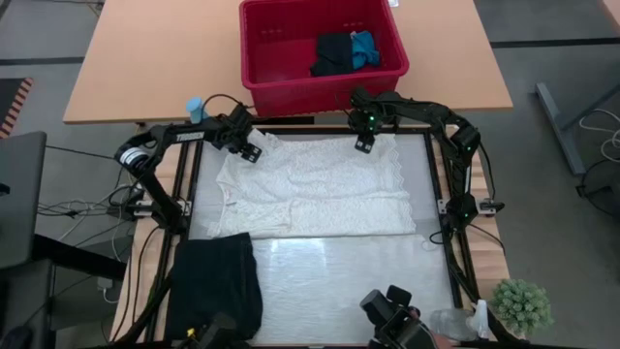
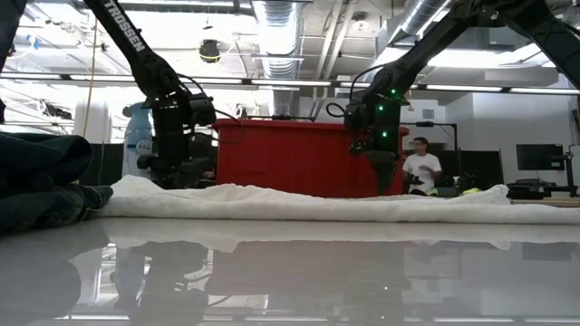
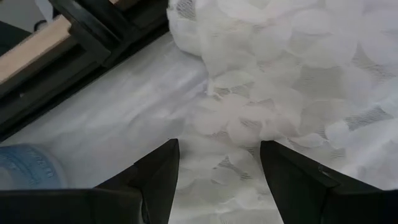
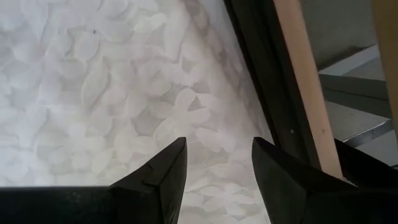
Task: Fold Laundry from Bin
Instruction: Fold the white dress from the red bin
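1. My left claw point(image 1: 251, 150) hangs over the far left corner of the white crinkled garment point(image 1: 315, 187), its two fingers point(image 3: 158, 174) apart with nothing between them; only the petal-patterned cloth lies beneath

2. My right claw point(image 1: 365, 143) hangs over the garment's far right corner, fingers point(image 4: 163, 171) likewise spread and empty, the table's dark frame rail point(image 4: 267, 81) just beside them

3. The white garment lies spread flat on the table point(image 1: 358, 281) between and in front of both claws, reaching back toward my arm bases

4. The red bin point(image 1: 320, 53) stands just beyond both claws, past the table's far edge, with a black garment point(image 1: 331, 55) and a small bright blue one point(image 1: 364, 48) inside, touching each other

5. A folded black garment point(image 1: 215, 281) rests well behind my left claw, at the near left of the table

6. In the low view, a person point(image 2: 420, 167) stands in the room far beyond the bin
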{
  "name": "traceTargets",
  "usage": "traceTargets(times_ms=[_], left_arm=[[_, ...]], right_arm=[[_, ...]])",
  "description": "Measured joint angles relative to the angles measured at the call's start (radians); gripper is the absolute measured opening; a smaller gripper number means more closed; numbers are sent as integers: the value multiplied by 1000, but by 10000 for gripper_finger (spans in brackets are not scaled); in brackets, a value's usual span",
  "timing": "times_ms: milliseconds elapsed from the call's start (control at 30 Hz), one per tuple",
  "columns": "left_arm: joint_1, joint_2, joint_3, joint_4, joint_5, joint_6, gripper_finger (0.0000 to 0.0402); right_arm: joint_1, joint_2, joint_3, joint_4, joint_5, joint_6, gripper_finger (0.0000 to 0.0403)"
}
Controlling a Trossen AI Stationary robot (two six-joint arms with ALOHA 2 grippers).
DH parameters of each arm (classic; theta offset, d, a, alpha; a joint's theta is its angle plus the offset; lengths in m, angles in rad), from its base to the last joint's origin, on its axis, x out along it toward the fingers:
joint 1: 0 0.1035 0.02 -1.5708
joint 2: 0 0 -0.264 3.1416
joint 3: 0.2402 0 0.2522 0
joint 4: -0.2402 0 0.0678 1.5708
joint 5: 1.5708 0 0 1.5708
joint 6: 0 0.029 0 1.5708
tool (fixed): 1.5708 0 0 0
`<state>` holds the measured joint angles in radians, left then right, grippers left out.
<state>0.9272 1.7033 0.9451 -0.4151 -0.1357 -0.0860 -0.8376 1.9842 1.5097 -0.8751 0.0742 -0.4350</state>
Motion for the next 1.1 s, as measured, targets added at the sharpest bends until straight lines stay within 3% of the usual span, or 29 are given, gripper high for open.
traceTargets(times_ms=[300,567,700,867,1100], left_arm=[[0,1,0,-6,18,14,206],[0,1,0,-12,20,24,197],[0,1,0,-27,24,33,190],[0,1,0,-30,18,45,132],[0,1,0,7,31,39,10]], right_arm=[[-17,0,0,20,1,-45,202],[-14,94,5,-40,8,-44,182],[9,108,9,-53,55,-38,141],[18,110,52,-84,67,-44,22],[24,112,109,-158,85,-34,12]])
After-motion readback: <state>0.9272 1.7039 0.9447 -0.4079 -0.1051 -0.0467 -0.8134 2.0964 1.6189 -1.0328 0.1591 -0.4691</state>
